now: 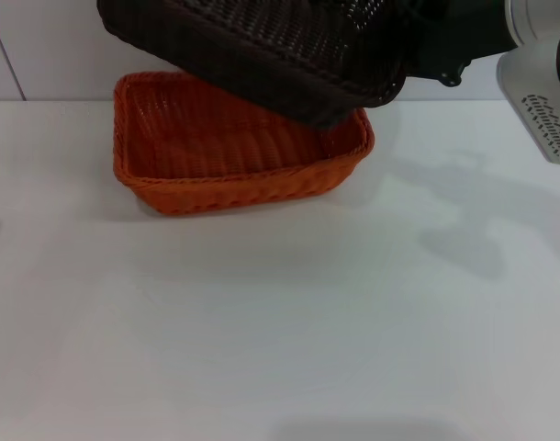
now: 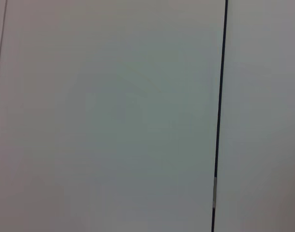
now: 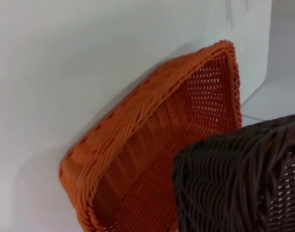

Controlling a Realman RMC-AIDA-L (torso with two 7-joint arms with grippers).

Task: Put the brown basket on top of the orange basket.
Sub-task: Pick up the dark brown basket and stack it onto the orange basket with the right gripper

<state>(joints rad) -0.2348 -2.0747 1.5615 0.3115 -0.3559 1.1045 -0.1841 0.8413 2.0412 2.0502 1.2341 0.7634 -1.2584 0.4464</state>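
Brown basket (image 1: 262, 46) up in air, tilted, low corner dipping over orange basket (image 1: 234, 156) on white worktop (image 1: 280, 322). Right arm (image 1: 537, 83) carries it, fingers hidden, can't tell grip. Left arm out of sight.

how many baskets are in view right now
2: the orange basket sits on the white table; the brown basket is held tilted above it by the right arm. Nothing suggests a hidden third.
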